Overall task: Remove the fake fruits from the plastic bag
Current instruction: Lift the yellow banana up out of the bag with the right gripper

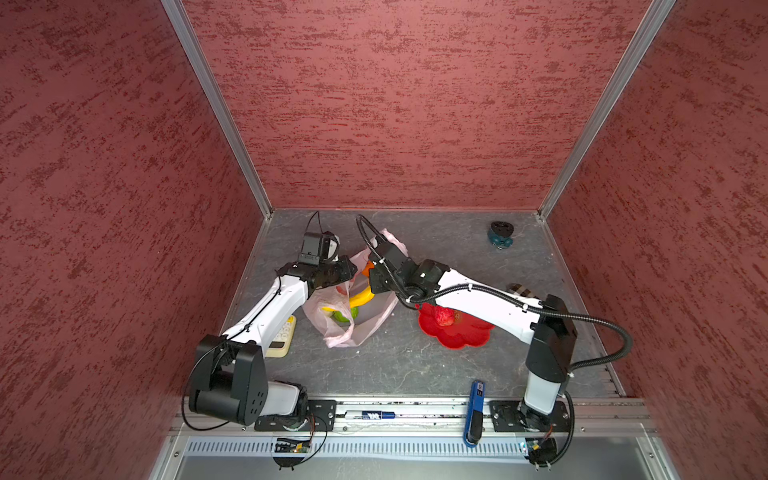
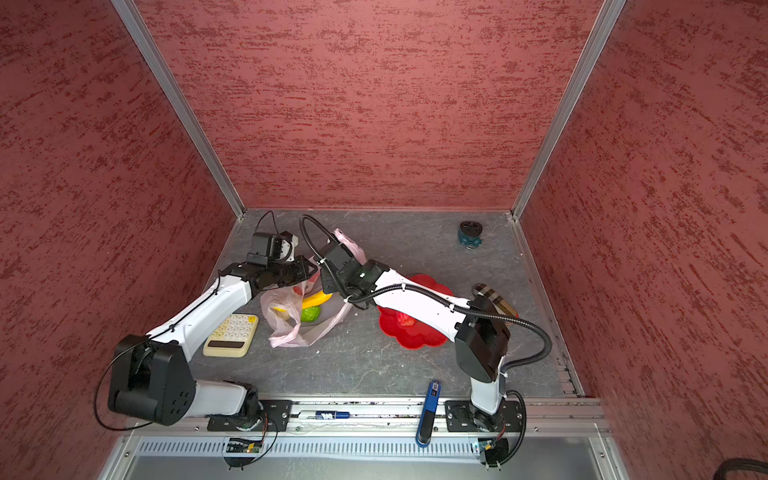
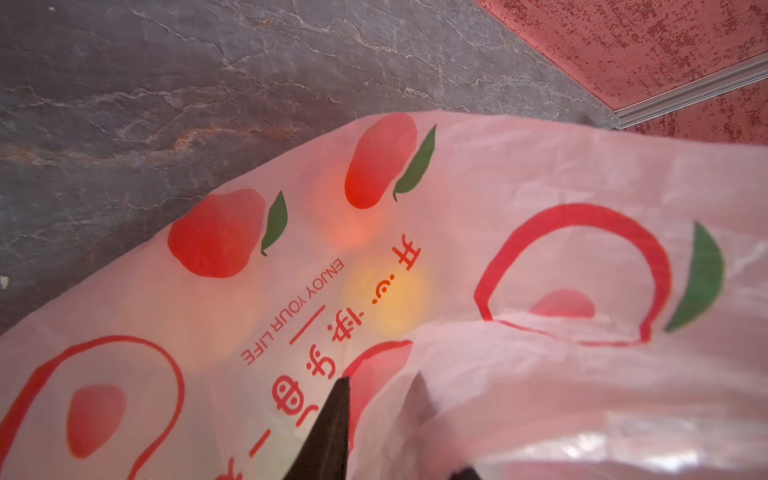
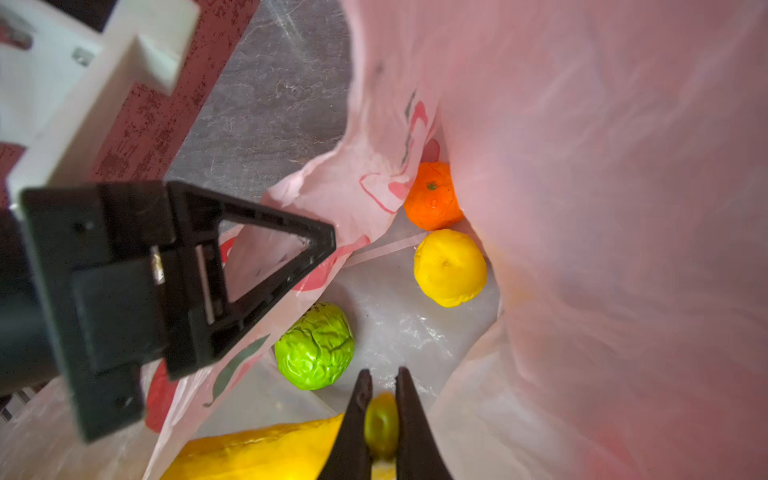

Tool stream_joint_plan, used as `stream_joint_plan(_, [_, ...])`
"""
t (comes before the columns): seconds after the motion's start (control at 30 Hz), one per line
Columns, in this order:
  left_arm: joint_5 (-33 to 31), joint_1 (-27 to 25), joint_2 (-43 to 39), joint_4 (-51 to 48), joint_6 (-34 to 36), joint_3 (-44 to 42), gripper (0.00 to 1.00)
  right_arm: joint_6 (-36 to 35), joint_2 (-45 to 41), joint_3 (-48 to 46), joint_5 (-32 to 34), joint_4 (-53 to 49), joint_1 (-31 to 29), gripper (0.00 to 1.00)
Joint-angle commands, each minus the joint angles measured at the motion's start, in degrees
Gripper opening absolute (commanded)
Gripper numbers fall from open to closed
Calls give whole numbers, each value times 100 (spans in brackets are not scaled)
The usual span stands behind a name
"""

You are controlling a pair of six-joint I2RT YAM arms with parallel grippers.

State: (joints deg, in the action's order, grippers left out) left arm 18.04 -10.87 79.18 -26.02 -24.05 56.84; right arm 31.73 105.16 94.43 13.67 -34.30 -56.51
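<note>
In both top views a pale pink plastic bag (image 1: 347, 336) lies on the grey table (image 1: 415, 365) between the two arms, with its mouth lifted. The left gripper (image 1: 348, 271) holds the bag's raised edge. The right gripper (image 1: 371, 289) reaches into the opening, down to a yellow banana (image 1: 360, 297). A green fruit (image 1: 343, 316) shows inside the bag. To the right of the bag, a bumpy red fruit (image 1: 444, 316) sits in a red dish (image 1: 461, 338). A calculator (image 2: 232, 334) lies beside the left arm.

In the left wrist view, the bag's printed film fills the lower part of the frame. The left gripper is partly open around it, with one dark finger (image 3: 332, 428) outside the film and the other beneath it.

In the right wrist view, the right gripper's fingers (image 4: 361, 399) are pinched on the banana's greenish tip. Past them, inside the bag, lie the green fruit, a lemon (image 4: 451, 268) and an orange (image 4: 432, 195).
</note>
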Motion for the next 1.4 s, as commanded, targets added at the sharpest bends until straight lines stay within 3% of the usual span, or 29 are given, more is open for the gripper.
stream_joint_plan(0.0, [17,110,45,29,-46,155,28,-239,-326,342,411,-608,-88,4])
stream_joint_plan(0.23, [-25,234,-102,70,-115,104,27,-421,-616,458,1180,-1410,-184,4])
stream_joint_plan(0.4, [-10,266,-166,36,-108,122,28,-468,-1011,122,1342,-1406,-211,4])
stream_joint_plan(0.93, [128,267,-339,-33,-187,183,27,-430,-1738,-1065,323,1049,-210,4])
stream_joint_plan(1.13, [281,268,-384,-9,-297,209,27,-663,-1660,-1327,259,1623,-181,4])
stream_joint_plan(1.37, [294,261,-409,5,-343,213,27,-743,-2057,-1839,-512,1995,132,5])
